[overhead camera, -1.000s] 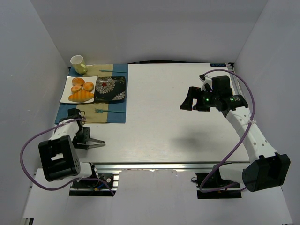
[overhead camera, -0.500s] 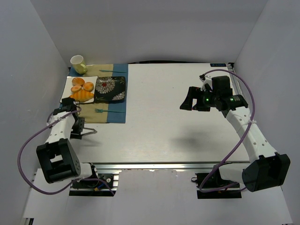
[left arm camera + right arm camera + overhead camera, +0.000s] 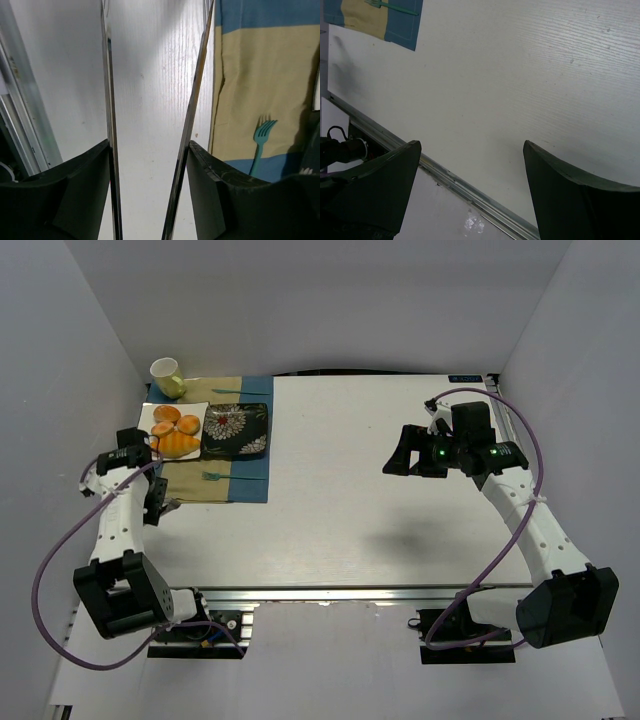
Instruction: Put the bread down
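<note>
The bread (image 3: 173, 446) lies ungripped on the plate (image 3: 199, 409) at ten o'clock. Left claw (image 3: 155, 50) holds metal tongs and right claw (image 3: 471, 144) gapes empty; placing likely remains.

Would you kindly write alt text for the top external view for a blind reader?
A long golden-orange croissant-shaped bread lies with round orange buns on a white plate at the far left of the white table. The open left gripper hangs near it; the open right gripper is far off.
</note>
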